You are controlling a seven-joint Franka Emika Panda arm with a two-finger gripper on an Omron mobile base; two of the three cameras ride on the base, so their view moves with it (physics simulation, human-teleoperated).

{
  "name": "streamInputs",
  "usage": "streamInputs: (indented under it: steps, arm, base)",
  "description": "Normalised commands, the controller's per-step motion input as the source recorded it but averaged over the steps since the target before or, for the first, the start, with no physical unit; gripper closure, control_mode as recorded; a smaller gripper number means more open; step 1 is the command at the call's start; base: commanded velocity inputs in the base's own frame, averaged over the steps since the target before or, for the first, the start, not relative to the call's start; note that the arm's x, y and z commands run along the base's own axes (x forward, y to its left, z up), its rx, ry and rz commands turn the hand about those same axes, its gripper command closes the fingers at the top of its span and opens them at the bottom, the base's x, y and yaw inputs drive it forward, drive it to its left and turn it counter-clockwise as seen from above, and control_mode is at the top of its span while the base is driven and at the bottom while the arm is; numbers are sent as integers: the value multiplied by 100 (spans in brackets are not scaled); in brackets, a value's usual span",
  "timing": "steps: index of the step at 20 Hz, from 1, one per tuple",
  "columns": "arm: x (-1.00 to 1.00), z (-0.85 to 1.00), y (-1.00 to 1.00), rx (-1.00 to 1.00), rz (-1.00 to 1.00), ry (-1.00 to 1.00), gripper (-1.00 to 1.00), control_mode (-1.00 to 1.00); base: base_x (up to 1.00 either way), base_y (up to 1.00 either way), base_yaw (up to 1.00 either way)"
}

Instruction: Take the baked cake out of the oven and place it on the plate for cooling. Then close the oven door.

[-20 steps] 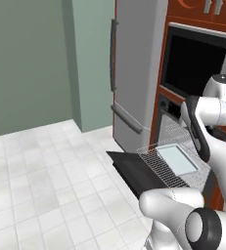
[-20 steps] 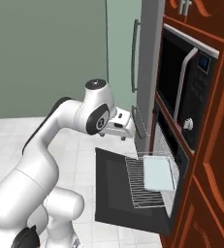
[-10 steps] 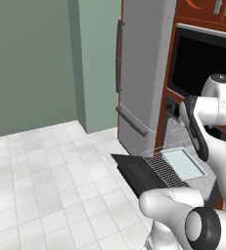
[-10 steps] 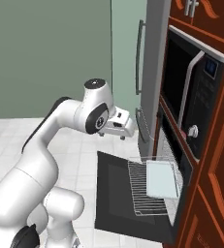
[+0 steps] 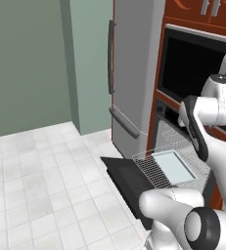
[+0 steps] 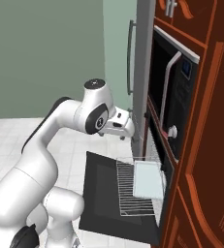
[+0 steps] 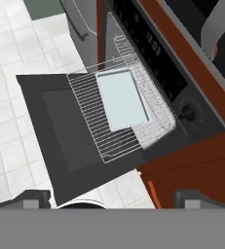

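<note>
The oven (image 7: 168, 73) stands open, and its black oven door (image 7: 65, 131) lies flat over the floor. A wire rack (image 7: 115, 138) is pulled out over the door and carries a pale rectangular tray (image 7: 121, 99). The baked cake and the plate are out of view. My gripper (image 7: 115, 197) hangs well above the door's front edge and looks down on the rack. It is open, its two fingertips (image 7: 33, 197) are far apart and nothing is between them. In the right base view the gripper (image 6: 129, 130) sits above the door (image 6: 104, 189), left of the oven front.
A dark microwave (image 6: 174, 92) with a silver handle sits above the oven in the red-brown cabinet (image 6: 205, 145). A grey fridge (image 5: 131, 73) stands to the left of the oven. White tiled floor (image 5: 36, 185) spreads to the left of the door.
The whole picture has shifted a little sideways, so the base has moved. The arm keeps its pose above the door, and the gripper stays open.
</note>
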Motion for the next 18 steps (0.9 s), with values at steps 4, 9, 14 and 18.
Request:
streamInputs:
  steps: [4, 9, 14, 18]
  arm:
    - [0, 0, 0, 0, 0, 0, -100, 100]
    - [0, 0, 0, 0, 0, 0, -100, 100]
    - [0, 0, 0, 0, 0, 0, -100, 100]
    - [0, 0, 0, 0, 0, 0, -100, 100]
  base:
    - [0, -27, 0]
    - [0, -8, 0]
    - [0, 0, 0]
    - [0, 0, 0]
